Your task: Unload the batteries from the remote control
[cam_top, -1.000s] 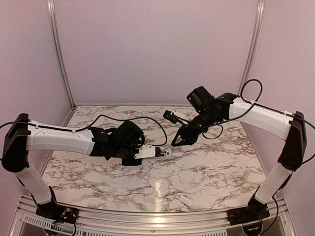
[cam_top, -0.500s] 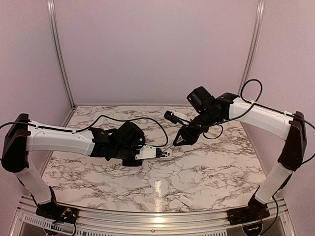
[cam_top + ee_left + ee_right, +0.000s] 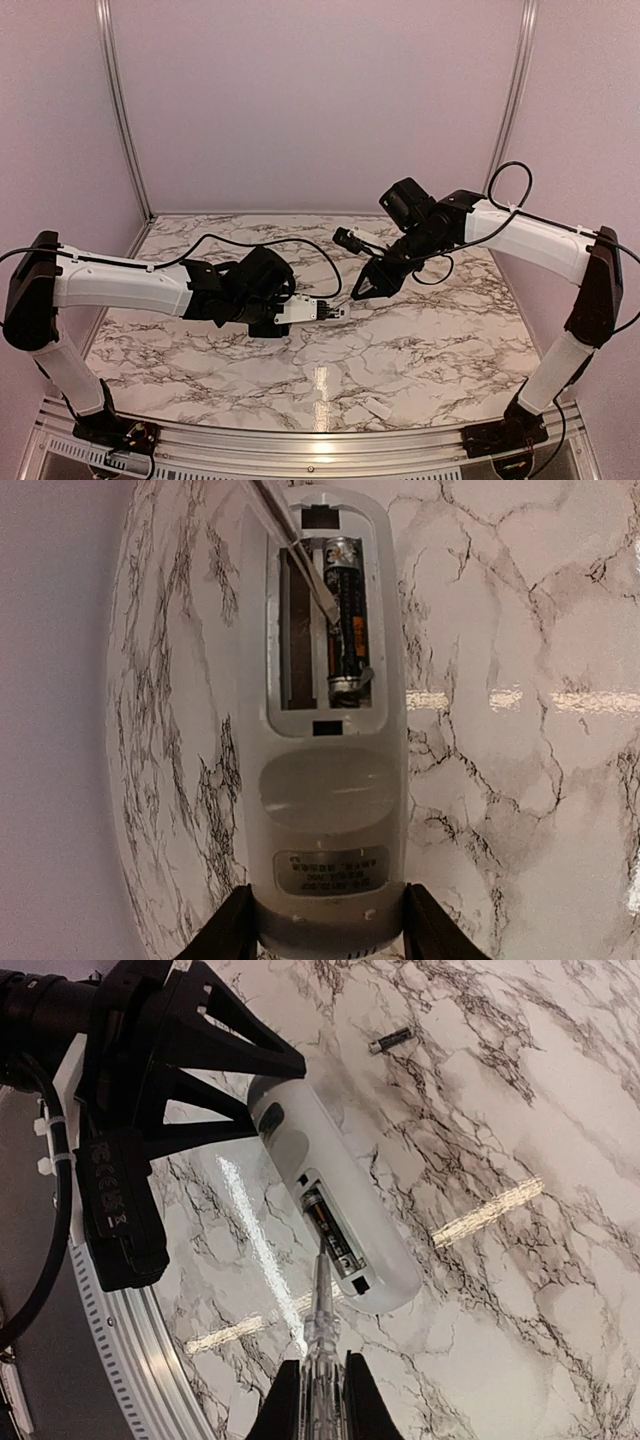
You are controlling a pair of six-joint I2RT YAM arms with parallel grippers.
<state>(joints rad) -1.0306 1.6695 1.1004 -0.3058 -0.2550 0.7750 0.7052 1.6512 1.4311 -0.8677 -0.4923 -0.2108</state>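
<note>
My left gripper [image 3: 325,920] is shut on the near end of the white remote control [image 3: 325,810], which it holds back face up with the battery bay uncovered. One dark battery [image 3: 345,620] lies in the right slot, and the left slot is bare. My right gripper [image 3: 320,1390] is shut on a clear-handled thin tool [image 3: 318,1310]. The tool's tip reaches into the bay beside the battery [image 3: 330,1230]. A second battery [image 3: 390,1040] lies loose on the marble beyond the remote [image 3: 370,1230]. In the top view the two grippers [image 3: 290,312] [image 3: 362,287] meet at mid-table.
A small white flat cover piece [image 3: 378,408] lies near the front edge, between the arm bases. The left arm's black cable [image 3: 300,243] loops over the table behind the remote. Metal frame posts [image 3: 115,100] stand at the back corners.
The right gripper has edged slightly to the right with the tool. The left arm and the remote have not moved.
</note>
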